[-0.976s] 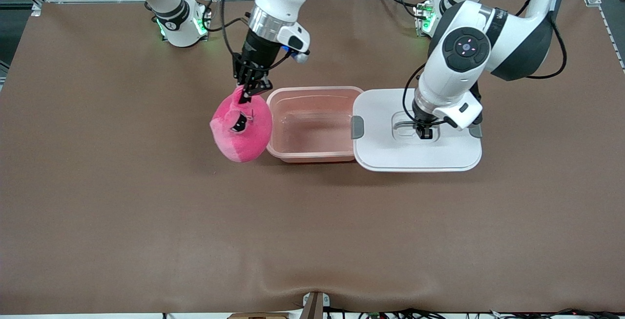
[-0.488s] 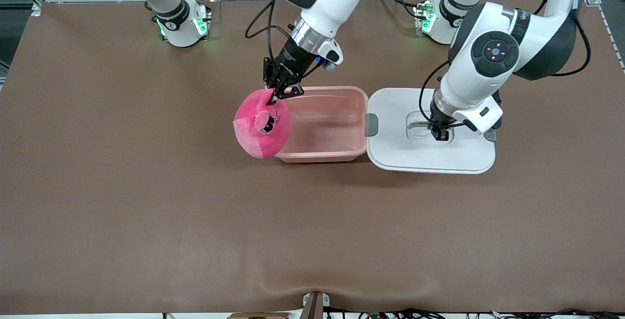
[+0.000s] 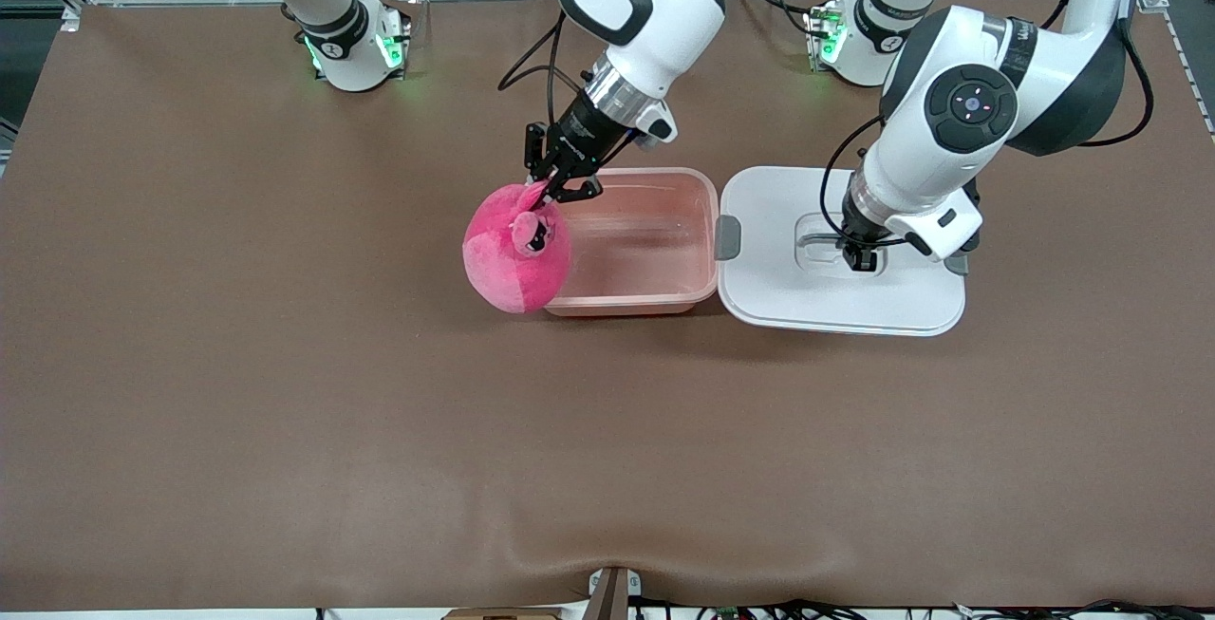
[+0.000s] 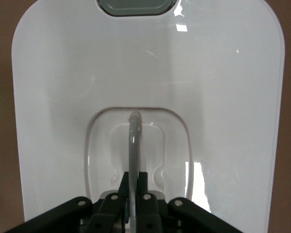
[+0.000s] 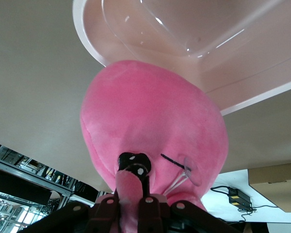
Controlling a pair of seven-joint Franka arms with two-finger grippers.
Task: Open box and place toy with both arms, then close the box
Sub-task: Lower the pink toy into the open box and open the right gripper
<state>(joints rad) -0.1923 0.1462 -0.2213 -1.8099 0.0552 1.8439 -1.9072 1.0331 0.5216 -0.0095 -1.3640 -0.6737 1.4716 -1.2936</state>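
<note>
The pale pink box (image 3: 634,290) stands open in the middle of the table. Its white lid (image 3: 835,302) is held up in the air beside it, toward the left arm's end. My left gripper (image 3: 859,260) is shut on the lid's grey handle (image 4: 134,145), which stands up out of its recess. My right gripper (image 3: 543,191) is shut on a flap of the bright pink plush toy (image 3: 513,264). The toy (image 5: 150,121) hangs over the box's rim (image 5: 87,43) at the right arm's end, partly above the table.
The brown table mat (image 3: 380,430) spreads wide around the box and lid. Both arm bases (image 3: 351,41) stand along the table's edge farthest from the front camera. A grey clip (image 3: 727,237) sits on the lid's edge beside the box.
My right gripper has carried the toy toward the box, from beside it to over its rim. The lid and my left gripper have shifted toward the left arm's end.
</note>
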